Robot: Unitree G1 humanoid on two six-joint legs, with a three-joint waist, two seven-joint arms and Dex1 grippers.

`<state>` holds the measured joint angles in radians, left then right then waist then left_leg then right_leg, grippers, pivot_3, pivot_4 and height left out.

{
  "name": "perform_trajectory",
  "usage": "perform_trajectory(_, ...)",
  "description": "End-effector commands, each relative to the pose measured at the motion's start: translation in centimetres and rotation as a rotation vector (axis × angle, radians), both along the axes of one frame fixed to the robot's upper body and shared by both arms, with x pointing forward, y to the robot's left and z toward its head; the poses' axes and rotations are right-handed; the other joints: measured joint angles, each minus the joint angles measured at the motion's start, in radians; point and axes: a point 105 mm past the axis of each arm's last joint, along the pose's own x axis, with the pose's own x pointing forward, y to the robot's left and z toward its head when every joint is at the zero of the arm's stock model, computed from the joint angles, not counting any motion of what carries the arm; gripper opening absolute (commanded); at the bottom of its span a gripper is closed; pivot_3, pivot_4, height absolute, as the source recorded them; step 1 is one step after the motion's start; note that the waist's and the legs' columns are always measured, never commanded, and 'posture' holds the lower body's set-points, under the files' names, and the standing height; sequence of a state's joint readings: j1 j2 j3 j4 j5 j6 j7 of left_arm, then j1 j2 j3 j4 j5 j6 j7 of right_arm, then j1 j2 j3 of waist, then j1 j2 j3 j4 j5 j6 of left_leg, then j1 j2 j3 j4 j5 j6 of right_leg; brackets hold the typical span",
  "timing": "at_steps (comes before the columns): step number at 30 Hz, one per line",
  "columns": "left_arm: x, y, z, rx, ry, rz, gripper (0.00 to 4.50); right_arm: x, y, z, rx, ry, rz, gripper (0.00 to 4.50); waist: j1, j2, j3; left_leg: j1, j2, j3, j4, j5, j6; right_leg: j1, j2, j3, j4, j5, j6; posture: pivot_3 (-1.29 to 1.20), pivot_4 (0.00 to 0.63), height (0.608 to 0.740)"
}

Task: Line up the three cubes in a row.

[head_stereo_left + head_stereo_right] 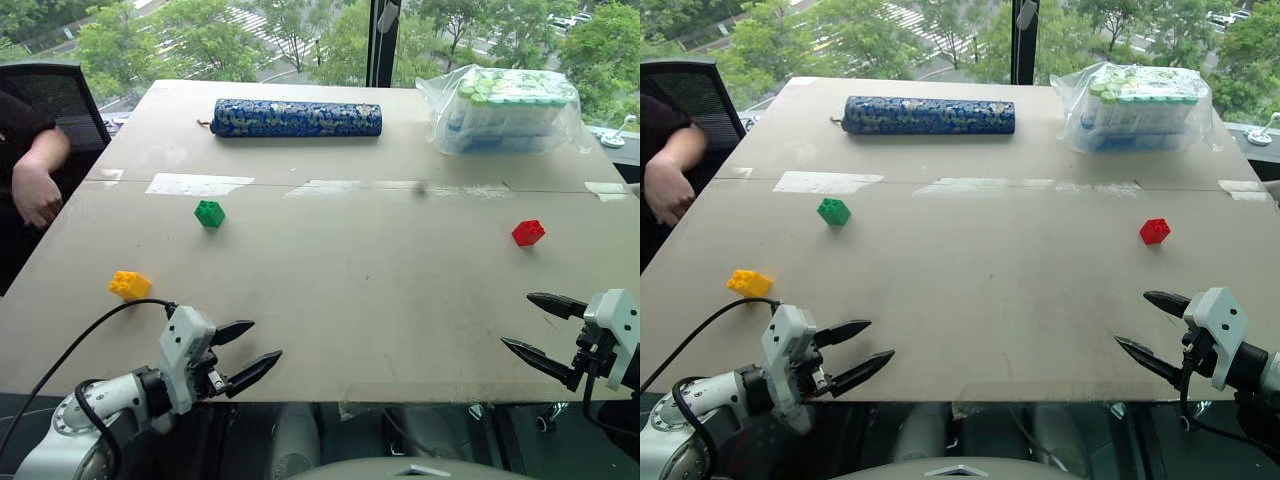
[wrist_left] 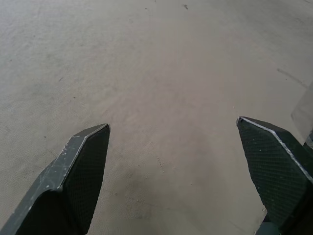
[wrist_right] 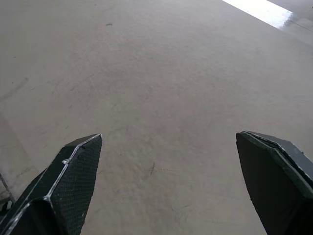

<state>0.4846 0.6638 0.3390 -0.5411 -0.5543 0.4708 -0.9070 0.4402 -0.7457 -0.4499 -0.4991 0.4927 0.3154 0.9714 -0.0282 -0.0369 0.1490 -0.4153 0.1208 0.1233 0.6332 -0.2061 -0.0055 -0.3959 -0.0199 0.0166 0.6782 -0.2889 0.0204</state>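
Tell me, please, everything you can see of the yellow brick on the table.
The yellow brick is a small plastic building block with round studs on top, wider than it is tall. It sits flat and upright, turned at a slight angle, near the table's left edge. Nothing touches it but the tabletop. The left gripper is open and apart from it, nearer the front edge.

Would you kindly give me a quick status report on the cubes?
Left tool and right tool open, empty, at the near edge. Green cube, yellow cube, red cube scattered, no row yet. Nothing between them.
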Motion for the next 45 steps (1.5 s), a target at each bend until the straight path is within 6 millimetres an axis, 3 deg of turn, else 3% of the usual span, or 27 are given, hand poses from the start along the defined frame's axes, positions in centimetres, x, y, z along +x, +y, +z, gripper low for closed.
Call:
perform_trajectory(1, 1.4, -1.5, 1.4, -0.055, -0.104, 0.009, 4.24, 1.6, -0.4, 1.1, 0.030, -0.110, -0.115, 4.50, 0.000, 0.000, 0.000, 0.000, 0.000, 0.000, 0.000, 0.000, 0.000, 0.000, 0.000, 0.000, 0.000, 0.000, 0.000, 0.00, 0.150, 0.740)
perform_trajectory(4, 4.1, -3.5, 3.8, -0.189, -0.186, 0.021, 4.24, 5.6, -1.9, 2.2, 0.041, -0.170, -0.379, 4.50, 0.003, 0.001, 0.000, 0.000, -0.001, -0.002, 0.001, 0.000, 0.000, 0.000, 0.000, 0.000, 0.001, 0.000, 0.000, 0.00, 0.150, 0.740)
perform_trajectory(12, 4.3, -8.5, 5.9, -0.166, -0.259, -0.282, 4.24, 12.2, -5.5, 2.5, -0.029, -0.013, -0.651, 4.50, 0.005, 0.001, -0.002, 0.000, -0.007, -0.002, 0.002, 0.000, 0.002, 0.000, 0.002, 0.006, 0.001, 0.003, 0.001, 0.00, 0.150, 0.740)
perform_trajectory(16, 3.9, -9.7, 6.5, -0.161, -0.270, -0.382, 4.24, 15.2, -5.6, 2.9, -0.027, 0.065, -0.690, 4.50, 0.009, 0.005, -0.001, 0.000, -0.007, -0.003, -0.002, 0.000, 0.002, -0.001, 0.004, 0.006, 0.001, 0.004, 0.003, 0.00, 0.150, 0.740)
perform_trajectory(20, 3.3, -10.4, 6.2, -0.151, -0.274, -0.430, 4.24, 16.8, -5.9, 1.5, -0.034, 0.165, -0.705, 4.50, 0.014, 0.005, -0.001, -0.001, -0.007, -0.004, -0.003, 0.000, 0.002, -0.002, 0.005, 0.008, 0.000, 0.003, 0.004, 0.00, 0.150, 0.740)
perform_trajectory(23, 3.1, -10.6, 6.5, -0.158, -0.280, -0.421, 4.31, 17.3, -6.2, 1.0, -0.051, 0.192, -0.704, 3.70, 0.018, 0.006, -0.001, -0.002, -0.008, -0.004, -0.003, 0.000, 0.002, -0.002, 0.004, 0.008, -0.001, 0.002, 0.005, 0.00, 0.150, 0.740)
perform_trajectory(28, 2.7, -10.4, 7.0, -0.170, -0.283, -0.392, 4.31, 17.6, -6.5, 1.3, -0.064, 0.190, -0.686, 1.33, 0.014, 0.007, 0.000, -0.002, -0.009, -0.003, -0.001, 0.000, 0.002, -0.002, 0.003, 0.009, 0.000, 0.003, 0.006, 0.00, 0.150, 0.740)
perform_trajectory(30, 2.7, -10.5, 7.3, -0.176, -0.289, -0.380, 4.31, 17.7, -6.5, 1.6, -0.068, 0.177, -0.669, 1.33, 0.014, 0.007, 0.000, -0.002, -0.009, -0.004, -0.001, 0.000, 0.002, -0.002, 0.003, 0.009, 0.000, 0.003, 0.006, 0.00, 0.150, 0.740)
perform_trajectory(33, 2.8, -10.3, 7.9, -0.178, -0.300, -0.360, 4.31, 17.5, -3.3, 3.4, -0.013, 0.092, -0.455, 1.33, 0.014, 0.007, 0.000, -0.001, -0.009, -0.004, 0.000, 0.000, 0.002, -0.002, 0.003, 0.009, 0.001, 0.003, 0.006, 0.00, 0.150, 0.740)
perform_trajectory(36, 2.7, -9.5, 7.8, -0.163, -0.287, -0.334, 4.31, 15.3, 3.5, 4.2, -0.042, 0.037, -0.030, 1.33, 0.009, 0.008, 0.001, -0.001, -0.009, -0.005, -0.001, 0.000, 0.002, -0.002, 0.004, 0.009, 0.001, 0.003, 0.006, 0.00, 0.150, 0.740)
perform_trajectory(39, 2.4, -8.8, 7.4, -0.129, -0.263, -0.336, 4.31, 13.5, 9.0, 3.3, -0.159, 0.017, 0.321, 1.33, 0.000, 0.009, 0.001, 0.000, -0.009, -0.008, -0.002, 0.000, 0.002, -0.002, 0.005, 0.009, 0.001, 0.003, 0.006, 0.00, 0.150, 0.740)
perform_trajectory(42, 2.5, -8.1, 7.2, -0.094, -0.253, -0.337, 4.31, 14.6, 12.2, 2.3, -0.271, -0.018, 0.484, 1.33, -0.007, 0.009, 0.001, 0.000, -0.009, -0.010, -0.001, 0.000, 0.002, -0.002, 0.006, 0.008, 0.001, 0.002, 0.006, 0.00, 0.150, 0.740)
perform_trajectory(45, 2.6, -7.7, 7.3, -0.084, -0.254, -0.329, 4.31, 15.9, 13.8, 1.8, -0.325, -0.030, 0.536, 1.33, -0.005, 0.009, 0.002, -0.001, -0.010, -0.010, 0.000, 0.000, 0.002, -0.001, 0.004, 0.008, 0.001, 0.003, 0.006, 0.00, 0.150, 0.740)
